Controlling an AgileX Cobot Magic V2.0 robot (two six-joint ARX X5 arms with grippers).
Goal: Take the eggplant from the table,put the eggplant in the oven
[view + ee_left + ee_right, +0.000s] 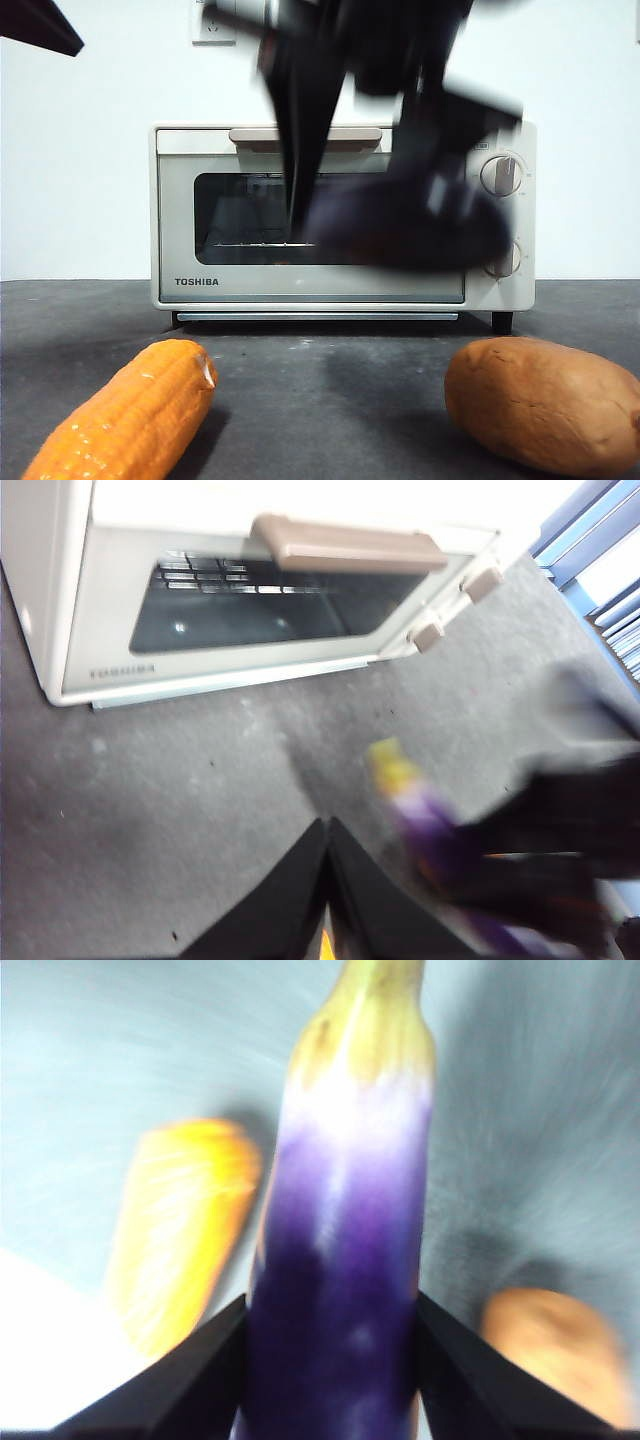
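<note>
Eggplant (340, 1260) off the table (320, 400), airborne, pinched between the two jaws of the right gripper (335, 1360). Judged smooth-skinned and slippery, firm, moderately light; tapers toward the pale stem end, so likely to slide if squeezed on the taper. Best held across the thick purple belly, as now, one jaw on each flank. Stem end points away from the wrist.

Front view: carrying arm drops in from above, blurred, load hanging in front of the oven (340, 215) glass, above the corn cob (125, 415) and potato (545, 400).

Oven door appears closed, handle (345, 545) untouched. Judged: door must open before insertion.

Left gripper (327, 880) with jaws pressed together, empty, above bare table in front of the oven, well away from the eggplant.
</note>
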